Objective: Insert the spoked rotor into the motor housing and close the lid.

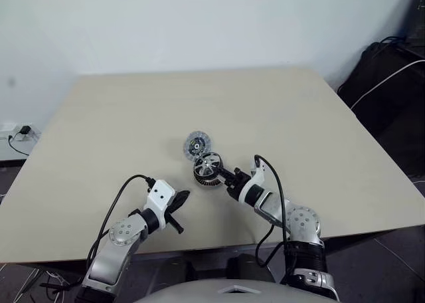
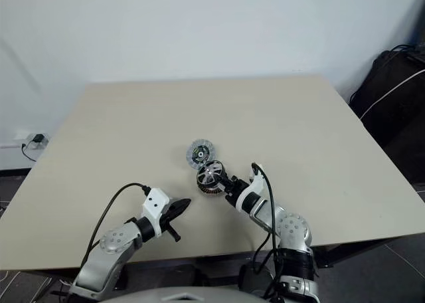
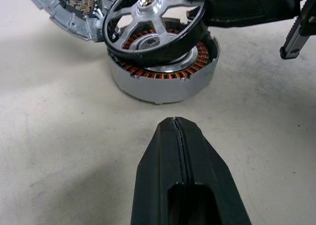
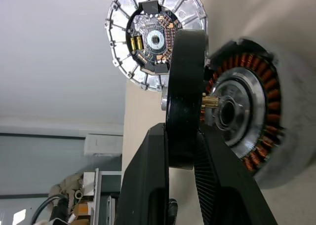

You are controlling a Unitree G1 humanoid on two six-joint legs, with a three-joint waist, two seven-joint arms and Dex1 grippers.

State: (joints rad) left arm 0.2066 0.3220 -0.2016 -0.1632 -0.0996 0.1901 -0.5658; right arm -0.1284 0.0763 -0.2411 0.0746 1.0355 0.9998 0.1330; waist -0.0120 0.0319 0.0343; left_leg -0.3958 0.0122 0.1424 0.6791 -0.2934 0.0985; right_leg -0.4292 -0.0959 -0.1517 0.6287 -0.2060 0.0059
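R tool (image 1: 228,176) clamps black-rimmed, silver-spoked rotor (image 3: 153,25) by its rim, tilted over copper-wound round housing (image 3: 165,77) on table (image 1: 99,117). Risk: shaft misses centre bore, rotor jams cocked. Ribbed grey lid (image 1: 197,144) just beside. L tool (image 1: 180,200) clenched, empty.

spoked rotor (image 3: 153,25) tilted over motor housing (image 3: 163,72), lid (image 1: 197,144) beside

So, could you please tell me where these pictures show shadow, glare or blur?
Left wrist view: soft shadow on the table under the shut left tool, bright glints on the spoked rotor. Right wrist view: the motor housing is blurred at its outer edge. Head views: even light, faint shadows.
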